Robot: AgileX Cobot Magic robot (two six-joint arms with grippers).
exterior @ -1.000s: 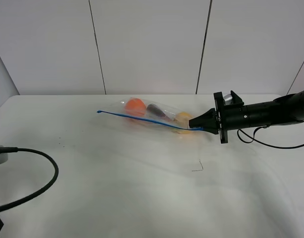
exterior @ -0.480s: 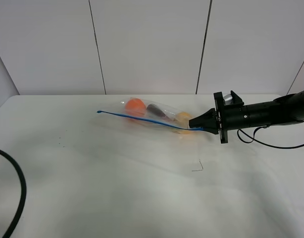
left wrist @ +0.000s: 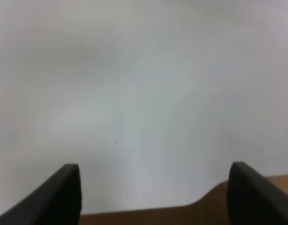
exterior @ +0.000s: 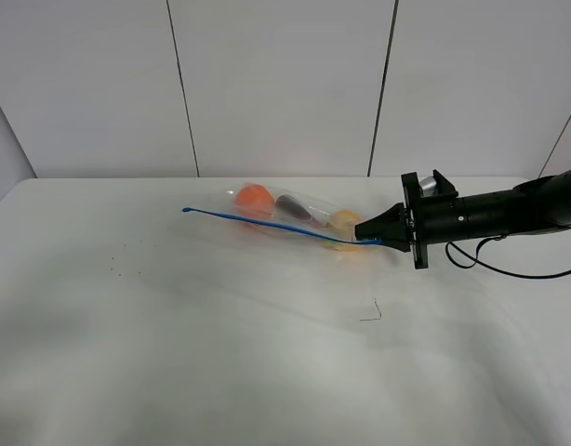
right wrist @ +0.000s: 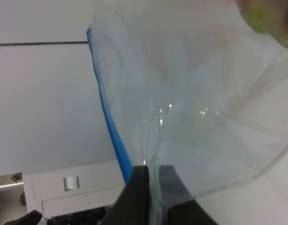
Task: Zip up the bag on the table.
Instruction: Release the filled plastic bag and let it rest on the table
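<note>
The bag (exterior: 295, 216) lies on the white table (exterior: 220, 353) at the back middle, with orange (exterior: 254, 198), purple (exterior: 292, 206) and yellow (exterior: 343, 221) produce inside. Its blue zipper strip (exterior: 258, 221) runs along the near edge. My right gripper (exterior: 367, 241) is shut on the bag's right end by the strip. The right wrist view shows its fingertips (right wrist: 138, 180) pinching the clear plastic (right wrist: 195, 117) beside the blue strip (right wrist: 109, 122). My left gripper (left wrist: 155, 194) is open and empty over bare table, and is out of the exterior view.
A thin dark mark (exterior: 371, 314) lies on the table in front of the right gripper. The right arm's black cable (exterior: 509, 270) hangs at the right. A brown edge (left wrist: 181, 216) shows below the left fingers.
The left arm's black cable at the lower left has slid out of the exterior view. The bag and right gripper have not moved.
</note>
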